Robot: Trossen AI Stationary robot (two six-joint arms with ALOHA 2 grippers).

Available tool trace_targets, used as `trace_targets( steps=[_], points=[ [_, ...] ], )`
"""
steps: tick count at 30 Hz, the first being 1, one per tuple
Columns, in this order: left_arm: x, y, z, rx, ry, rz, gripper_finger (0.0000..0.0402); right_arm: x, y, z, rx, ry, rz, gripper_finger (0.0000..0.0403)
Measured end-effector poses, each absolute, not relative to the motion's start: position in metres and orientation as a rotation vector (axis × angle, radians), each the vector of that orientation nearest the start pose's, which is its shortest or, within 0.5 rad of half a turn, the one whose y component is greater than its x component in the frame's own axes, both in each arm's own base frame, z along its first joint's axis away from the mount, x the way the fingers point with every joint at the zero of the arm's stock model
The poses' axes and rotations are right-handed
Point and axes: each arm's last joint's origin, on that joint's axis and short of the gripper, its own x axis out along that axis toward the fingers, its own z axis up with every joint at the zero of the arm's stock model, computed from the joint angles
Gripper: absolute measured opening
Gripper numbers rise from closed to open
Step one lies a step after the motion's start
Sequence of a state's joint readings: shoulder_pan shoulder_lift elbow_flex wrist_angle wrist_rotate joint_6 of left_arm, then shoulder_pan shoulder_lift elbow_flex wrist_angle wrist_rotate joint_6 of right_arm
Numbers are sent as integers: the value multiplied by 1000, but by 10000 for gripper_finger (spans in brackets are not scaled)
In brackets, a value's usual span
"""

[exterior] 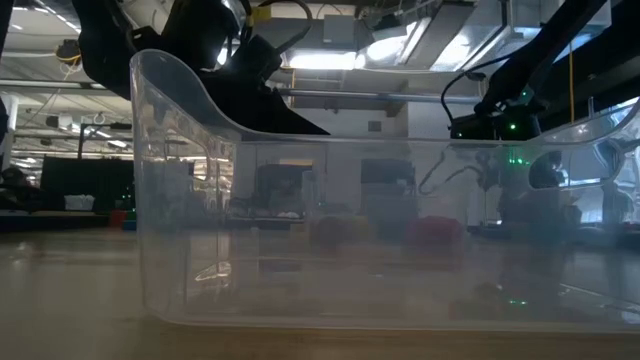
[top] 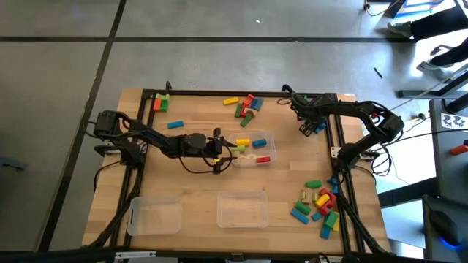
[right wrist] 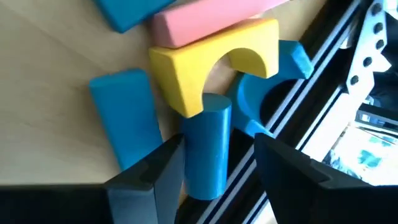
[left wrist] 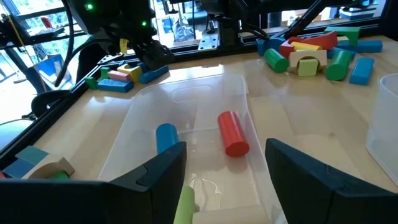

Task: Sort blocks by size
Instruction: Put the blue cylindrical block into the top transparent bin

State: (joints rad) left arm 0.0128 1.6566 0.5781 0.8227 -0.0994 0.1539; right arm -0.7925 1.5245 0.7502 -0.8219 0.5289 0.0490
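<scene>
My left gripper [top: 221,148] stands open at the left end of a clear tray [top: 272,135], its fingers low over that end. In the tray [left wrist: 143,124] lie a red cylinder [left wrist: 233,134], a blue cylinder [left wrist: 166,135] and a green piece [left wrist: 185,202] beside one finger. My right gripper [top: 311,126] is at the far right corner, tipped down and open. Its fingers stand on either side of a blue cylinder [right wrist: 208,146] lying on its side. This cylinder lies against a yellow arch [right wrist: 211,62], with a pink bar [right wrist: 205,22] and a blue bar [right wrist: 127,115] close by. My right gripper comes at the blue cylinder slanting down from above. One finger [right wrist: 163,177] stands right against the cylinder's side [right wrist: 189,155]; whether it touches I cannot tell. The other finger is clear of it. The cylinder lies on the table.
Piles of blocks lie at the far middle [top: 245,106], the far left corner [top: 161,102] and the near right [top: 318,204]. A lone blue block [top: 175,125] lies left of centre. Two clear trays [top: 155,216] [top: 242,208] stand near the front edge. The black frame rail [right wrist: 311,68] runs beside the right gripper.
</scene>
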Motion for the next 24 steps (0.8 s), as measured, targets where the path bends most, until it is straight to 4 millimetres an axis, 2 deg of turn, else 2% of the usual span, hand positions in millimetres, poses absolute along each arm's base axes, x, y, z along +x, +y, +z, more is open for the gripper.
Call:
trace_targets(
  steps=[15,24],
  points=[
    [305,7,155,164,264,91,214,143,-163,132,323,1603,-1009,193],
    [305,7,155,167,264,91,214,144,-162,132,376,1584,-962,193]
  ],
)
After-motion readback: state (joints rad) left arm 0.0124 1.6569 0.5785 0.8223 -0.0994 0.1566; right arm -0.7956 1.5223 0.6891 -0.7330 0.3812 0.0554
